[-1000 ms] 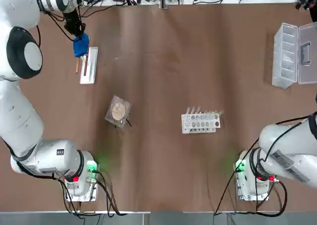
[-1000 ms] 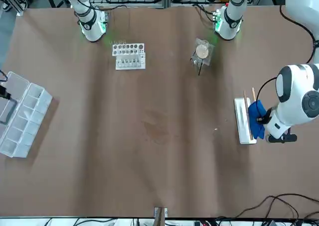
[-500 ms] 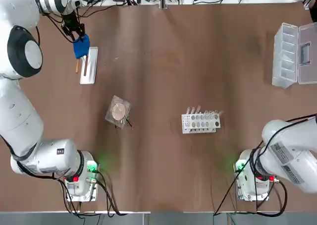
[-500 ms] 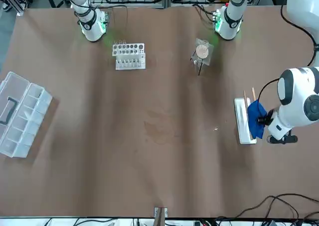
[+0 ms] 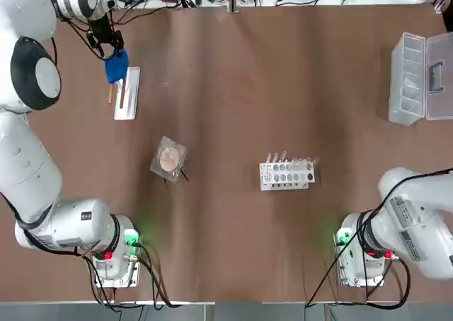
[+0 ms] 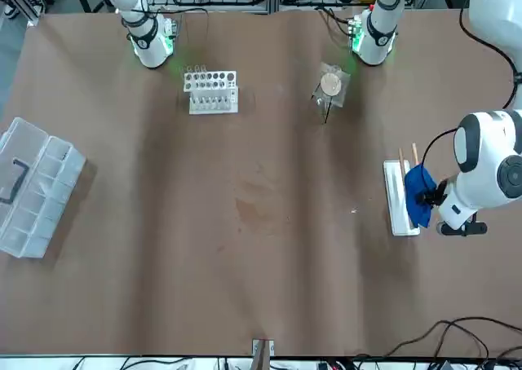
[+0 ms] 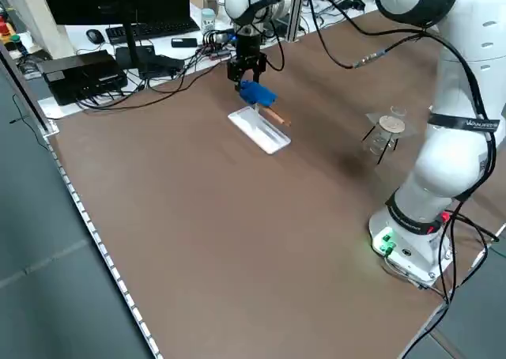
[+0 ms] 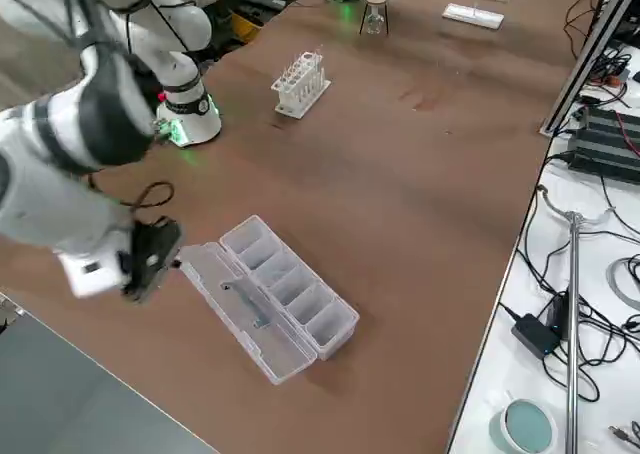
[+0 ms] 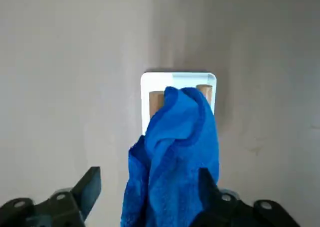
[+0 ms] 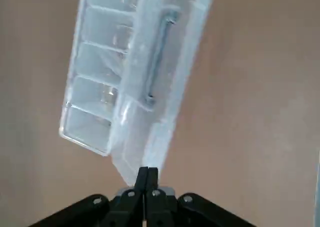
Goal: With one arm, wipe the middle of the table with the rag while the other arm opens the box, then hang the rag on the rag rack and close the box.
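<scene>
Rag (image 9: 182, 147) draped on rag rack (image 9: 180, 79), far left of bench (image 5: 233, 123). My left claw (image 9: 148, 189) is spread around it; back straight off, don't snag cloth. My right claw (image 10: 148, 171) is pressed together, near the open box (image 5: 406, 80), far right; get under the lid's outer edge, swing it over gently. Versus earlier: right arm's withdrawn from above the lid; rag, box unmoved.

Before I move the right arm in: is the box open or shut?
Open: the box's lid lies folded back beside the compartments, which show uncovered.
</scene>
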You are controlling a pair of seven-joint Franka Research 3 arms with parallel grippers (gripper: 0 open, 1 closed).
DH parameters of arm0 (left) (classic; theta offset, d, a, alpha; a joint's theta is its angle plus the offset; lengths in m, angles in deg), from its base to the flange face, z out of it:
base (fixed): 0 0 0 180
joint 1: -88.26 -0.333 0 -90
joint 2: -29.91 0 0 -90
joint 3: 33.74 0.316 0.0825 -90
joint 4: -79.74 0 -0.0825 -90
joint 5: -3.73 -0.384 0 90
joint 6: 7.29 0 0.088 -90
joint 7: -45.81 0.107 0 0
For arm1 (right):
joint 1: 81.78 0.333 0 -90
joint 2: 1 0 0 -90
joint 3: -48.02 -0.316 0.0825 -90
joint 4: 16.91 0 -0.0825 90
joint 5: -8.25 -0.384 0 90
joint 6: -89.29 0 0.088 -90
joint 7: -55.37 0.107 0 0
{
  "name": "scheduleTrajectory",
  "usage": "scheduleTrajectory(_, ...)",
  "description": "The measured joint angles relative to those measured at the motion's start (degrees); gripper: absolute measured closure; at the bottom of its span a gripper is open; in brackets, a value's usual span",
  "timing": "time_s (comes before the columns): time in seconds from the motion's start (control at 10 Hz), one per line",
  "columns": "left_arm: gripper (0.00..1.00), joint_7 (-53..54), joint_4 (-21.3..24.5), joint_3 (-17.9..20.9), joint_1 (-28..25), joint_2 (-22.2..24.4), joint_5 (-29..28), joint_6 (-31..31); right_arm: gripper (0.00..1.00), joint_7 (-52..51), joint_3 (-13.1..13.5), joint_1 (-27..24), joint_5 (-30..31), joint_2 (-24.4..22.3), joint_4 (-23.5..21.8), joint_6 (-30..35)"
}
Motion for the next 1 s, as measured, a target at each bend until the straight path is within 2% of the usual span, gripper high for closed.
scheduleTrajectory(0.2, 0.00, -0.2, -3.7, -2.0, 0.1, 2.8, 0.3, 0.1, 0.99, -3.3, 0.0, -4.0, -1.6, 5.1, 0.4, -3.7)
scheduleTrajectory(0.4, 0.00, -0.7, -5.0, -4.6, 0.3, 8.9, 2.3, 2.4, 0.99, -4.0, 0.0, -5.1, -1.9, 10.4, 0.9, -6.6)
scheduleTrajectory(0.6, 0.00, -0.7, -6.3, -6.0, 0.3, 15.0, 4.4, 9.3, 0.99, -4.1, -0.7, -4.6, -4.4, 14.2, 1.1, -6.7)
scheduleTrajectory(0.8, 0.00, -0.7, -11.3, -6.3, 0.3, 18.6, 6.1, 18.6, 0.99, -4.1, -1.1, -1.7, -6.5, 16.6, 1.2, -6.3)
scheduleTrajectory(1.0, 0.00, -1.0, -13.9, -6.3, 0.1, 22.1, 6.2, 25.8, 0.99, -3.2, -1.6, 1.1, -7.8, 16.8, 2.6, -1.0)
